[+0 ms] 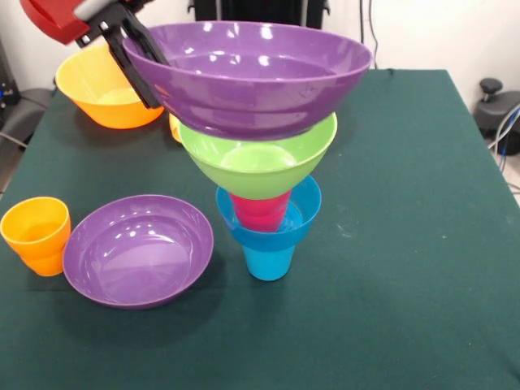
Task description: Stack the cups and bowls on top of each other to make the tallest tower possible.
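Listing by size, risks noted.

Tabletop (406,244): green cloth, bears everything.

Purple bowl (252,73), widest: my pincer (138,61) grips its rim at one side, and it sits on or just over the lime green bowl (260,158). Letting go off-centre could tip it.

Tower (268,203): lime bowl, red cup (260,213), small blue bowl (272,227), blue cup (269,262) at the base; narrow foot, top-heavy, so a nudge may topple it.

Second purple bowl (138,248), orange-yellow bowl (110,93), orange cup (34,234): unstacked, standing apart.

No legible text or labels.
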